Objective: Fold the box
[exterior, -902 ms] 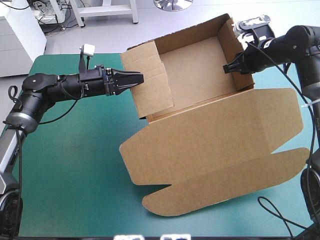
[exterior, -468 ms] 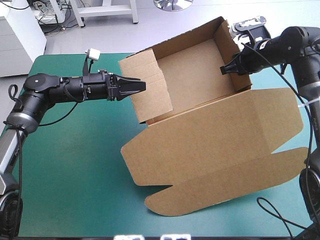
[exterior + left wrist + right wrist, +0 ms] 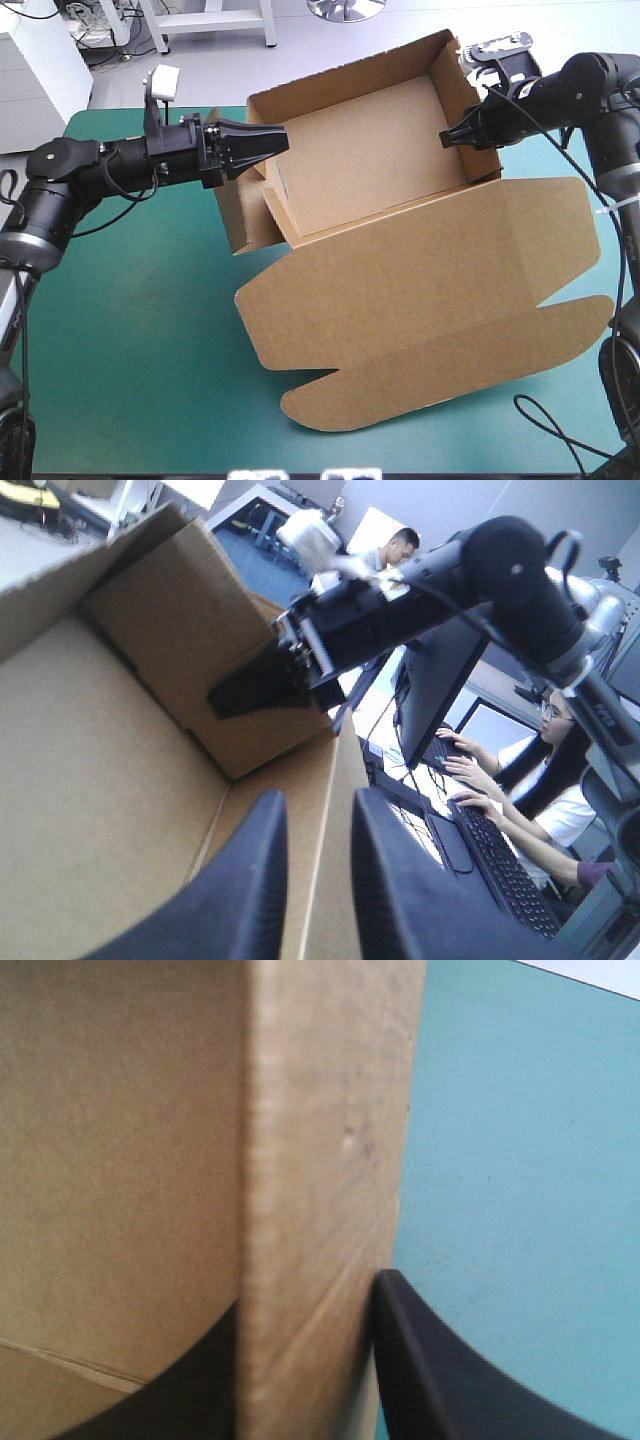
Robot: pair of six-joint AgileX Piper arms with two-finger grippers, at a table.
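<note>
The brown box (image 3: 400, 290) stands as an open tray at the table's far side, its lid (image 3: 440, 330) lying flat toward the front. My left gripper (image 3: 270, 142) is above the tray's left end, holding nothing. In the left wrist view the tray's near wall shows beyond its fingers (image 3: 255, 880). The left side wall (image 3: 240, 215) hangs outward. My right gripper (image 3: 457, 135) is shut on the right wall (image 3: 470, 120). The right wrist view shows that wall (image 3: 320, 1160) between the fingers (image 3: 440, 1370).
Bare teal-green cover (image 3: 130, 330) lies to the left of the box and in front of it. The lid's front flap (image 3: 330, 405) reaches close to the table's front edge. The tray's far wall overhangs the table's far edge.
My left gripper has left the outside of the left wall, risen and moved over the tray's left end. The left wall has swung outward. My right gripper has barely moved.
</note>
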